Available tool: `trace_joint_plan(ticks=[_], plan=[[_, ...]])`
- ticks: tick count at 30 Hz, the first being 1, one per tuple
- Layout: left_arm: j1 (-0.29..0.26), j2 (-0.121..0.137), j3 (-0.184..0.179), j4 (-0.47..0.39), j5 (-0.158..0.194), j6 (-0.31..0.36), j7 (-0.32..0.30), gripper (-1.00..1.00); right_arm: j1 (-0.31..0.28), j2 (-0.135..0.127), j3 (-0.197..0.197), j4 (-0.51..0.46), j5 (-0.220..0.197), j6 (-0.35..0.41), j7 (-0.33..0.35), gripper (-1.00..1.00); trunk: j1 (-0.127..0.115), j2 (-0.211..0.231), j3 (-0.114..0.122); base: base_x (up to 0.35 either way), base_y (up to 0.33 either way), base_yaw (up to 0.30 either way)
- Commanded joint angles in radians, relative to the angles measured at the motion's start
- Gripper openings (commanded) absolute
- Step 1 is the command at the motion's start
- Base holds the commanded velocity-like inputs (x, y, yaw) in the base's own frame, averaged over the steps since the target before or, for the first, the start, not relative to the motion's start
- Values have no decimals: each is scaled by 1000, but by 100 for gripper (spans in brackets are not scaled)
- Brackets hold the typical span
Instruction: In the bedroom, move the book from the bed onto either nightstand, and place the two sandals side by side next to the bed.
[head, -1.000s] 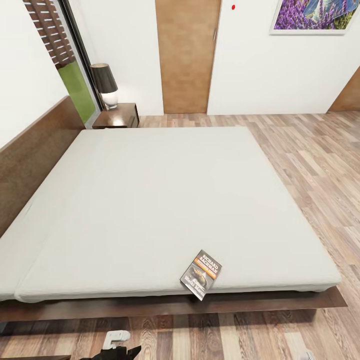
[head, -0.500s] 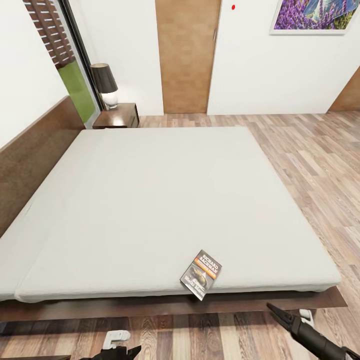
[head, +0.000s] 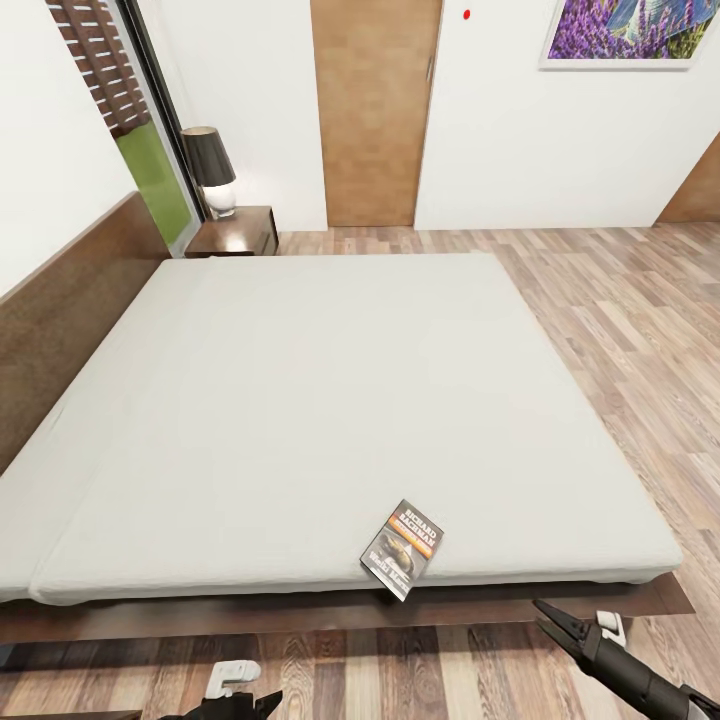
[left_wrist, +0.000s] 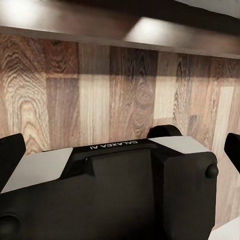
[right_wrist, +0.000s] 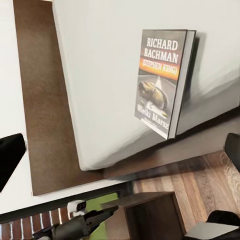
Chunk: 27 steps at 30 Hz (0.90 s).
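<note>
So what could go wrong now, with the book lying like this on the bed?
The book sits at the very edge of the bed, one corner hanging over, so a clumsy touch from the right claw might push it onto the floor. One nightstand stands far across the bed, but the other is on the near side, so no long carry is needed.

Black tapered right hand (head: 548, 611), white wrist fitting
</note>
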Motion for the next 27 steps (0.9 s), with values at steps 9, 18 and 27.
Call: trace_joint_plan(ticks=[9, 18, 27], plan=[[0, 1, -4, -1, 10, 9, -1, 100, 0, 57, 1, 0, 0, 10, 17, 100, 0, -1, -1, 0, 0, 0], [0, 1, -2, -3, 18, 10, -1, 100, 0, 153, 1, 1, 1, 5, 8, 100, 0, -1, -1, 0, 0, 0], [0, 1, -2, -6, 100, 9, -1, 100, 0, 204, 1, 1, 1, 1, 6, 100, 0, -1, -1, 0, 0, 0]])
